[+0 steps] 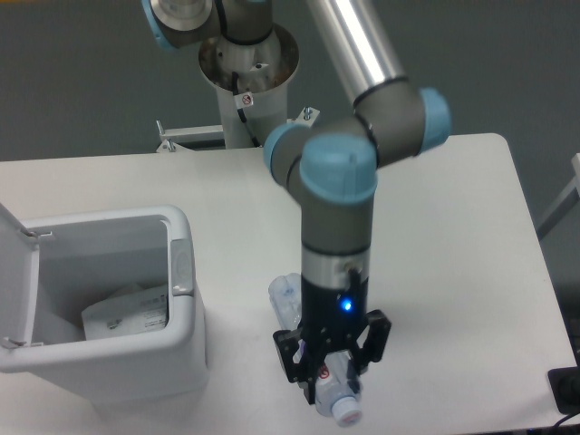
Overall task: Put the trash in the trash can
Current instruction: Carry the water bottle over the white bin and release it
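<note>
A crushed clear plastic bottle (337, 397) is clamped in my gripper (332, 362), which is shut on it and lifted well above the table. The bottle's capped end pokes out below the fingers, and its other end (285, 297) shows to the left of the wrist. The white trash can (186, 308) stands at the left with its lid flipped open. A flat packet with a printed white label (127, 311) lies inside the can. My gripper hangs to the right of the can, apart from it.
The arm's base column (246, 86) rises at the back centre of the white table (453, 236). A dark object (566, 390) sits at the table's lower right corner.
</note>
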